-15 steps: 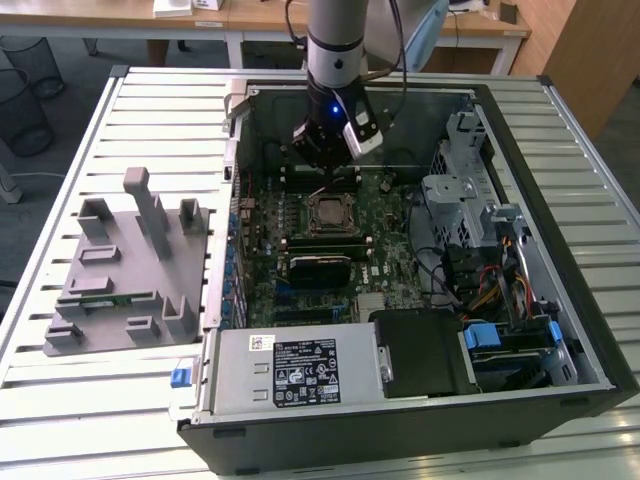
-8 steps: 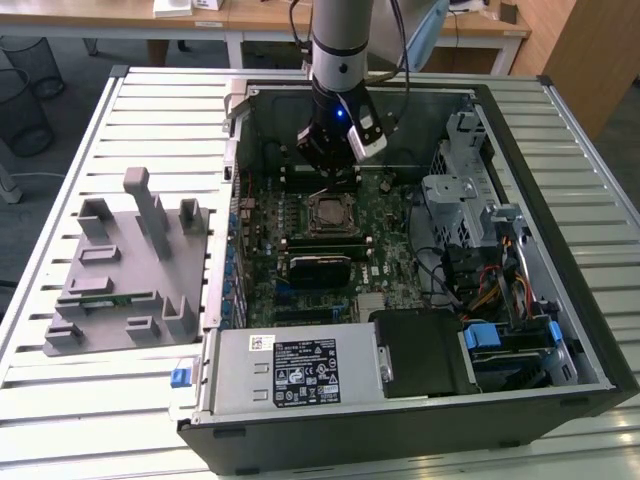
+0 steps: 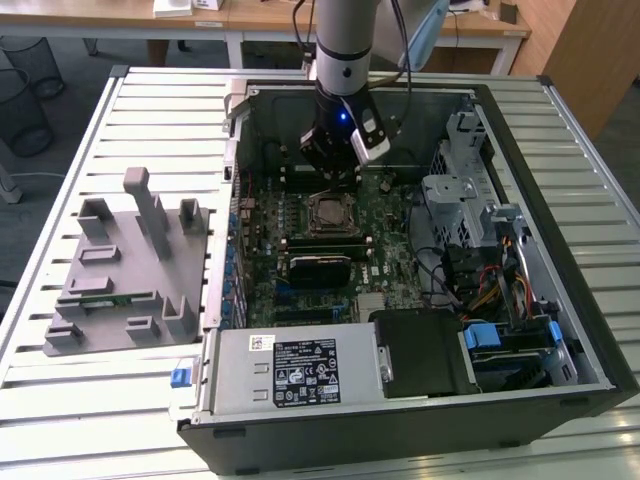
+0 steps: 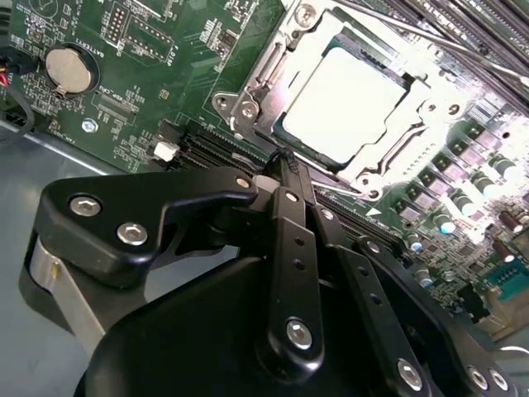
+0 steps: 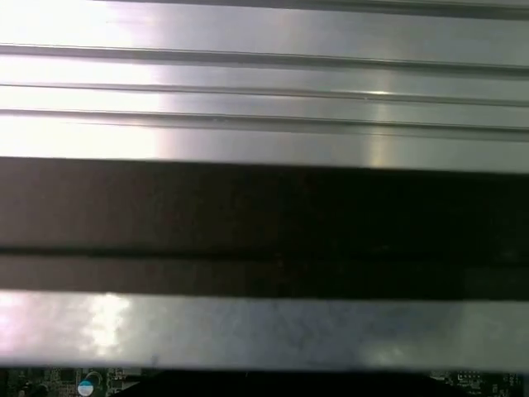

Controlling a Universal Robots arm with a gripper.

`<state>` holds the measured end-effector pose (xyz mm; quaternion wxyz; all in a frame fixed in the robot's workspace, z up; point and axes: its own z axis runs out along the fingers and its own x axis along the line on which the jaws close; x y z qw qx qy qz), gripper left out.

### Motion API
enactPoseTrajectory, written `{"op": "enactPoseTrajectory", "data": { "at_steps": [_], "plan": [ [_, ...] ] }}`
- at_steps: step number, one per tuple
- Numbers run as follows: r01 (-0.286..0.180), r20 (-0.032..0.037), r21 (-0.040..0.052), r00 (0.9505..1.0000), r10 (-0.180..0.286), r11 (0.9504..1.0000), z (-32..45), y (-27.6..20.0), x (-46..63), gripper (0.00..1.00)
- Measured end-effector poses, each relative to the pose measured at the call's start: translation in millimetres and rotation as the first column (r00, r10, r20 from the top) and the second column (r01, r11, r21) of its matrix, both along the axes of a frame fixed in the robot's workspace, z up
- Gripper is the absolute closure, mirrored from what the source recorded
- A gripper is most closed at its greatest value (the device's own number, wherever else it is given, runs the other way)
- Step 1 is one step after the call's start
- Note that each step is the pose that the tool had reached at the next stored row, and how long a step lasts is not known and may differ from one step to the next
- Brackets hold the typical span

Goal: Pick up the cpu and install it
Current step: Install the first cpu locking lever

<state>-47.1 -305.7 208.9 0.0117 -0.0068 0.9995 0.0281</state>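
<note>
The cpu (image 4: pixel 347 99) lies flat in the motherboard socket (image 4: pixel 248 107), its shiny silver top facing up inside the metal frame. In the exterior view the cpu (image 3: pixel 329 212) sits in the middle of the board, inside the open computer case (image 3: pixel 520 110). My gripper (image 3: pixel 335 175) hangs just above and behind the socket. In the second wrist view the gripper (image 4: pixel 285 161) has its black fingers drawn together to a point, shut on nothing, with the tip close to the socket's edge and apart from the chip.
A grey fixture plate (image 3: pixel 130 270) with a green memory stick (image 3: pixel 105 297) lies on the slatted table at the exterior view's left. A power supply (image 3: pixel 290 370), drive cage (image 3: pixel 470 200) and cables (image 3: pixel 490 280) crowd the case. A coin battery (image 4: pixel 69 69) sits on the board.
</note>
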Motion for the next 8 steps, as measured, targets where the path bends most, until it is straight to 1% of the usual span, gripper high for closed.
{"op": "enactPoseTrajectory", "data": {
  "at_steps": [8],
  "plan": [
    [0.0, 0.0, -0.0001, 1.0, 0.0, 1.0, -4.6, 0.0, 3.8, 0.89]
  ]
}}
